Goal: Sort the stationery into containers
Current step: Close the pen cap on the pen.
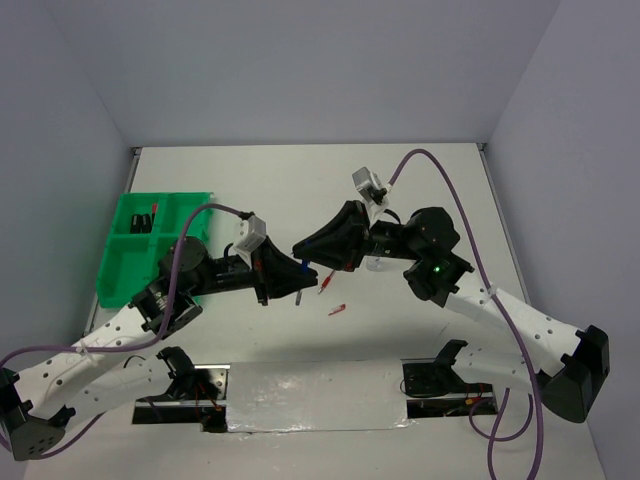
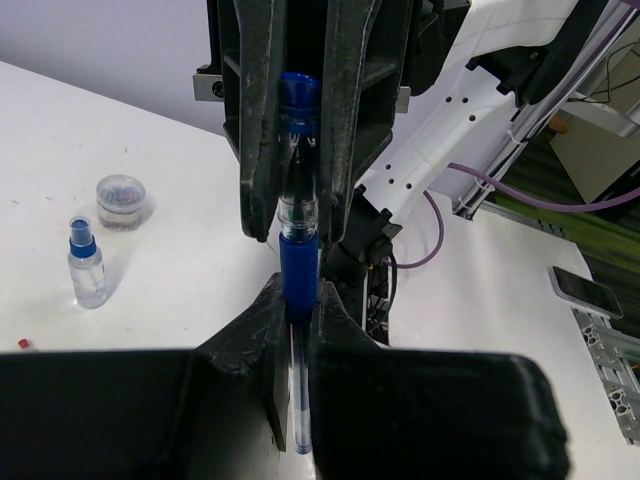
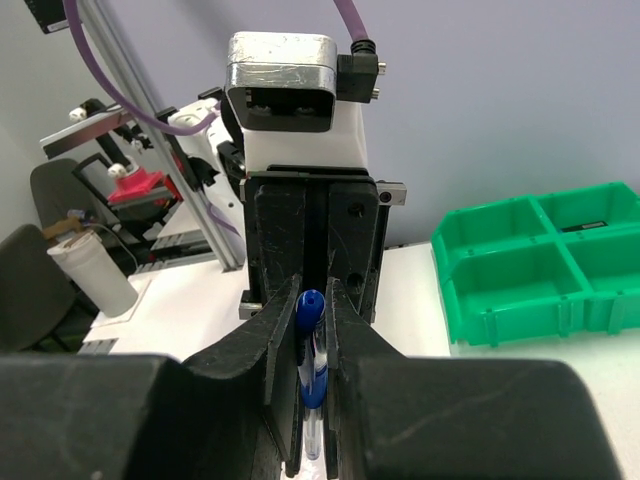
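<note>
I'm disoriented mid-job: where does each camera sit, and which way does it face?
Top external: above and behind the bases, looking down at the white table, bright green four-compartment plastic tray and both arms.
Left wrist: on the left arm, facing the right arm; own left gripper at bottom.
Right wrist: on the right arm, facing the left arm and the tray; own right gripper at bottom.
Shared: both wrist views show the thin blue pen between both grippers.
</note>
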Robot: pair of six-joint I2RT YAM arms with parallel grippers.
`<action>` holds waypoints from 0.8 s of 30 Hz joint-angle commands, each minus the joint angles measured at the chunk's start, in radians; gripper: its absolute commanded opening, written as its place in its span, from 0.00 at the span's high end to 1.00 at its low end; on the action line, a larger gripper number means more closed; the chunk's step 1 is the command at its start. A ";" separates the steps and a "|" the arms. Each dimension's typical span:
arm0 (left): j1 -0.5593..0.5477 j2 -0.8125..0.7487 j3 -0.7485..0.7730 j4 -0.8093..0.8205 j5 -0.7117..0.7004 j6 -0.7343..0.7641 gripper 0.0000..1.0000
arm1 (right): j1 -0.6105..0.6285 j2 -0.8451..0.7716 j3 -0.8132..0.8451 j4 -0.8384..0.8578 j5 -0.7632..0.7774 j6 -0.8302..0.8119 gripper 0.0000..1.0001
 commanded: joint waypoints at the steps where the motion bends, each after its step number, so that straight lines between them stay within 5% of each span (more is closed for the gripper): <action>1: -0.004 0.004 0.036 0.053 0.008 0.017 1.00 | 0.004 -0.025 0.011 0.038 0.024 -0.009 1.00; 10: -0.004 -0.018 0.041 0.064 -0.041 0.016 1.00 | 0.006 -0.013 -0.025 0.080 0.012 0.017 1.00; 24: -0.004 -0.089 0.002 0.291 -0.143 0.010 1.00 | 0.064 0.024 -0.199 0.243 0.113 0.112 1.00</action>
